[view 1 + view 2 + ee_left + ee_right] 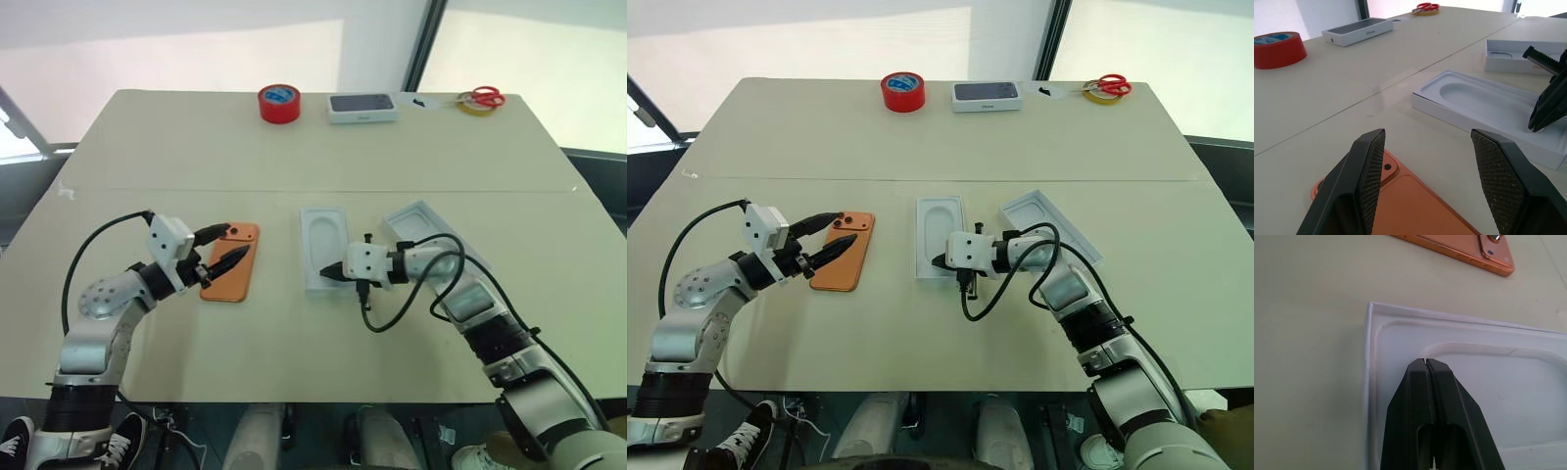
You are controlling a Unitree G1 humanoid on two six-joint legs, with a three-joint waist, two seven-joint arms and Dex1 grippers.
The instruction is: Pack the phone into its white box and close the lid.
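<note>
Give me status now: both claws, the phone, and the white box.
Left claw open over the phone, not gripping. Right claw shut, empty, over the white box. Phone flat on the table, not packed. Nothing in the way.

Looks like a lab or test room: bare beige table (pixel 294 147) by big windows, tape (pixel 279 103) and scissors (pixel 482 96) at 12 o'clock.

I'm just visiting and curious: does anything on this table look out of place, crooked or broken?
Nothing looks damaged or spilled. The phone lies flat, camera side up, outside its packaging. The white box sits open beside it, and the lid lies askew to the box's right. Red tape, another phone box and scissors line the far edge.
</note>
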